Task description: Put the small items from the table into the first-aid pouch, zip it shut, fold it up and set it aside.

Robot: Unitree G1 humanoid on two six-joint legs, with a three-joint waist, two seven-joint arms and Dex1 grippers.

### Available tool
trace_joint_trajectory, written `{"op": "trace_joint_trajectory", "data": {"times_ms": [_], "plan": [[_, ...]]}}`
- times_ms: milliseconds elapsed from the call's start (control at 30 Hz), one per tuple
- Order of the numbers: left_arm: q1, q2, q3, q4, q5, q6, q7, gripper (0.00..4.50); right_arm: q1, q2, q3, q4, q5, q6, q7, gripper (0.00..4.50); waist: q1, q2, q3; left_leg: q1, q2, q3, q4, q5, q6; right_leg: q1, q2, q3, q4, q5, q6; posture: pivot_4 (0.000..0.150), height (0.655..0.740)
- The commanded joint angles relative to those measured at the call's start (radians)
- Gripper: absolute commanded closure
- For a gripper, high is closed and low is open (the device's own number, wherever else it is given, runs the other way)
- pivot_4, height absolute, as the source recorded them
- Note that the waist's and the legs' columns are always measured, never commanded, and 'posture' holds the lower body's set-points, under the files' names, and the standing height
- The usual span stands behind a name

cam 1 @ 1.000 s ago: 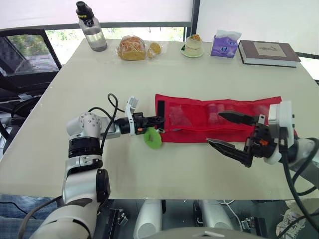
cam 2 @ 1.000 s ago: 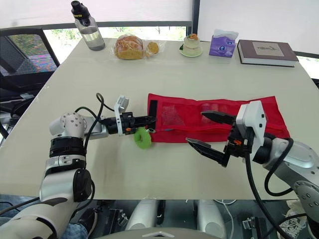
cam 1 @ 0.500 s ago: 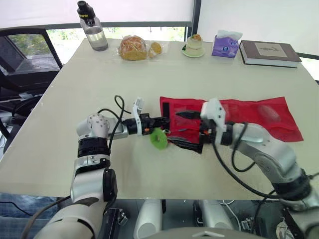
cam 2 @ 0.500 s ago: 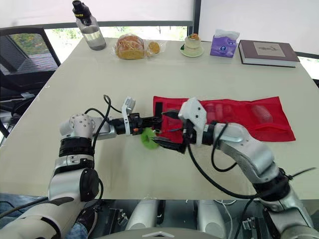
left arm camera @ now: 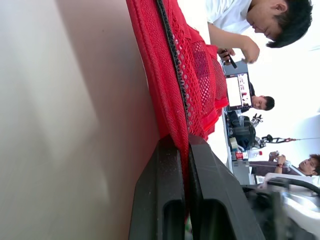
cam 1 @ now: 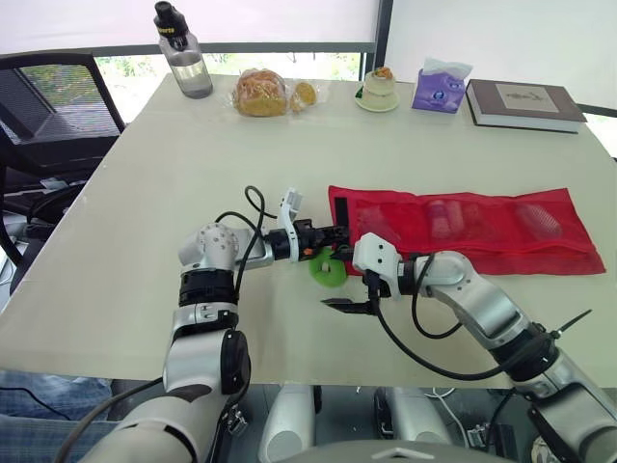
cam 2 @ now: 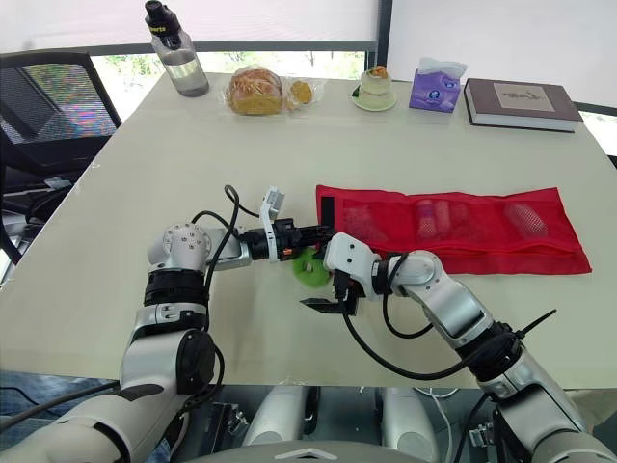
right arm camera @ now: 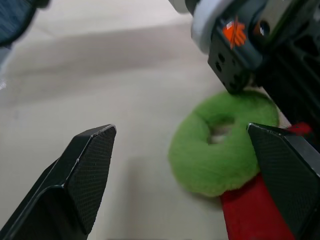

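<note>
Your left gripper (cam 1: 337, 232) is clamped on the left end of the red mesh first-aid pouch (cam 1: 463, 227). In the left wrist view both black fingers (left arm camera: 162, 200) are pressed together, with the red fabric pinched between them. Your right gripper (right arm camera: 180, 132) has its fingers spread wide apart and holds nothing. It sits low over the worktop (cam 1: 145, 193), just toward the near edge from the left gripper.

A fuzzy green ring (cam 1: 328, 271) lies on the worktop in front of the right gripper, between its two fingers' lines, and touches the pouch's left end. The pouch lies flat, stretching from the middle of the worktop toward the right edge, with small items showing through its mesh pockets.

Along the far edge stand a water bottle (cam 1: 180, 53), a bagged bread roll (cam 1: 258, 94), a small cake on a dish (cam 1: 379, 89), a purple tissue pack (cam 1: 439, 87) and a book (cam 1: 525, 103).
</note>
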Motion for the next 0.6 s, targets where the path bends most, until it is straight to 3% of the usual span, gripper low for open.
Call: {"op": "trace_joint_trajectory", "data": {"times_ms": [33,133,267,500,600], "plan": [[0.002,-0.011,-0.027,-0.004,-0.007,0.0,-0.013,4.47,-0.011,0.012,0.005,0.037,-0.056,-0.015,-0.011,0.0,-0.001,0.0,0.0,0.0,0.0,0.0,0.0,0.0,0.0,0.0,0.0,0.0,0.0,0.0,0.0,0.15,0.74],[0.007,-0.006,-0.038,-0.005,-0.005,-0.005,-0.018,4.47,-0.011,0.019,0.006,0.059,-0.087,-0.046,0.001,0.0,0.0,0.0,0.0,0.0,0.0,0.0,0.0,0.0,0.0,0.0,0.0,0.0,0.0,0.0,0.0,0.15,0.74],[0.011,-0.003,-0.04,-0.006,-0.01,-0.005,-0.019,4.5,-0.012,0.032,-0.008,0.069,-0.106,-0.054,0.004,1.14,-0.001,0.0,0.0,0.001,0.0,0.0,0.0,0.0,0.0,0.001,0.0,0.0,0.0,0.0,0.0,0.15,0.74],[0.014,0.01,-0.039,-0.005,-0.01,-0.008,-0.027,4.5,-0.018,0.039,-0.042,0.098,-0.134,-0.088,0.004,4.35,-0.002,0.0,0.0,0.001,0.0,-0.001,0.0,0.0,0.0,0.001,0.0,0.0,0.0,0.0,0.0,0.15,0.74],[0.013,0.012,-0.034,-0.001,-0.009,-0.013,-0.027,4.5,-0.01,0.023,-0.054,0.097,-0.143,-0.097,0.011,4.44,-0.002,0.0,0.0,0.001,0.0,-0.001,0.0,0.0,0.0,0.001,0.0,0.0,0.0,0.0,0.0,0.15,0.74]]}}
